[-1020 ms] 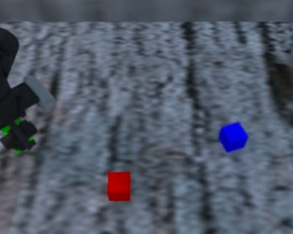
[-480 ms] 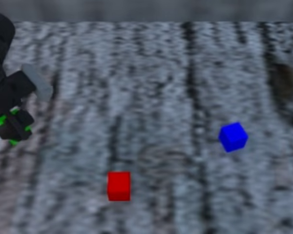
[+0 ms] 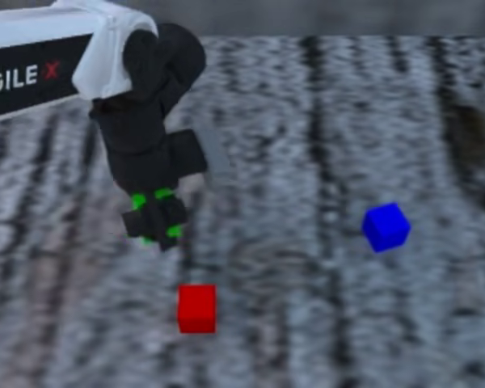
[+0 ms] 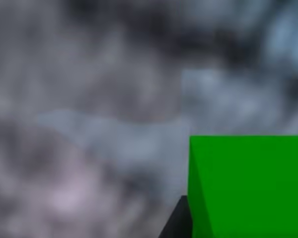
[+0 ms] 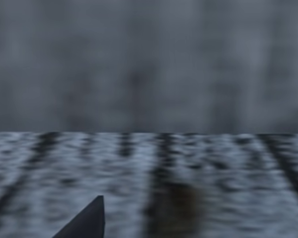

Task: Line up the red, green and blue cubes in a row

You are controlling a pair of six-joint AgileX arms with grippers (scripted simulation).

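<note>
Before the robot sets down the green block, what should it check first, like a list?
1. Green cube held in the left hand: ok, green shows between the fingers in the top view.
2. Red cube sitting free on the table: ok.
3. Blue cube sitting free, at the table's right: ok.
4. Room between red and blue for the green cube: ok, bare table there.
5. Left hand over that spot: not ok, it hangs to the left of the red cube and farther back.
6. Right arm out of the way: ok, none of it shows in the top view.
</note>
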